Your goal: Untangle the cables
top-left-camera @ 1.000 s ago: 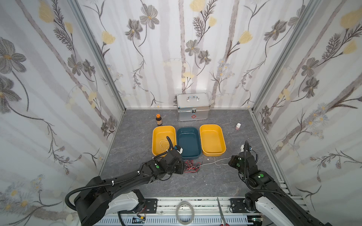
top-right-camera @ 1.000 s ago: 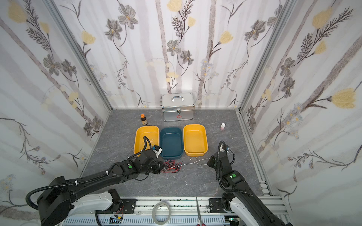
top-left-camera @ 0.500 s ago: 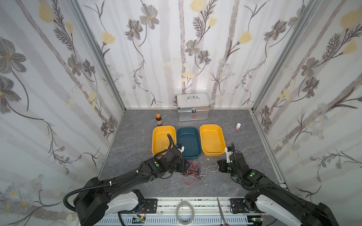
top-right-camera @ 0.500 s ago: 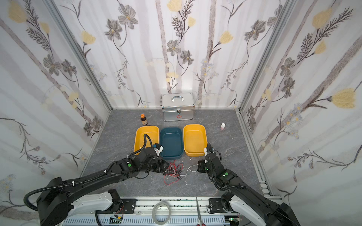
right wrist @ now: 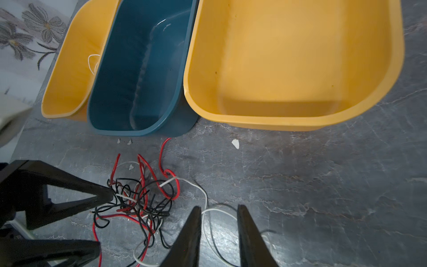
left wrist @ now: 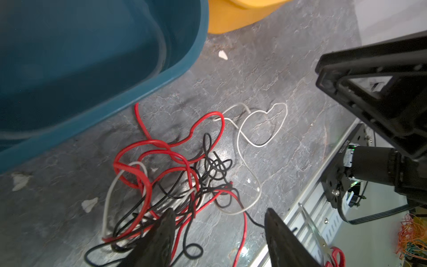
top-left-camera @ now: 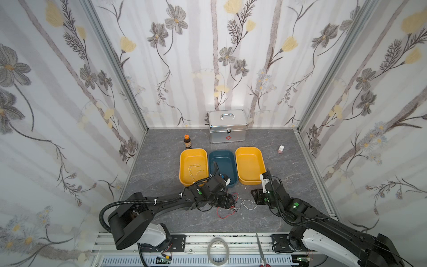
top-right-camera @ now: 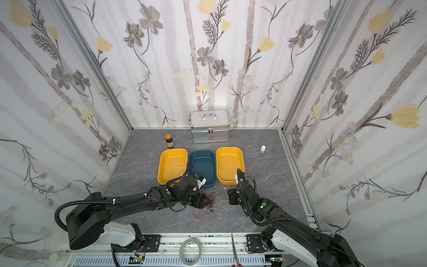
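**Top views:** In both top views the cables [top-left-camera: 227, 204] [top-right-camera: 208, 204] lie knotted on the table [top-left-camera: 161, 185], lower centre, just below the blue tray [top-left-camera: 223, 159]. One white cable [top-left-camera: 195, 170] lies alone in the left tray [top-left-camera: 184, 161]. I judge that one strand is sorted and the red, black and white rest remains to be done. The right tray [top-left-camera: 249, 161] holds nothing. The left gripper [top-left-camera: 227, 200] sits over the knot, and the right gripper [top-left-camera: 257, 196] is just right of it. The only readable mark is a red cross on the case [top-left-camera: 228, 138]. The label on the bottle [top-left-camera: 187, 141] is too small to read.

**Left wrist view:** The left gripper [left wrist: 219, 211], at the bottom edge, has its jaws well apart and grasps nothing. The cables [left wrist: 175, 175] spread across the middle, with a white loop trailing right. Small print on a black part at the right edge is unreadable.

**Right wrist view:** The right gripper [right wrist: 219, 208], bottom centre, is released. Its jaws stand slightly apart, and a white loop lies between them unpinched. The cables [right wrist: 143, 198] sit left of it.
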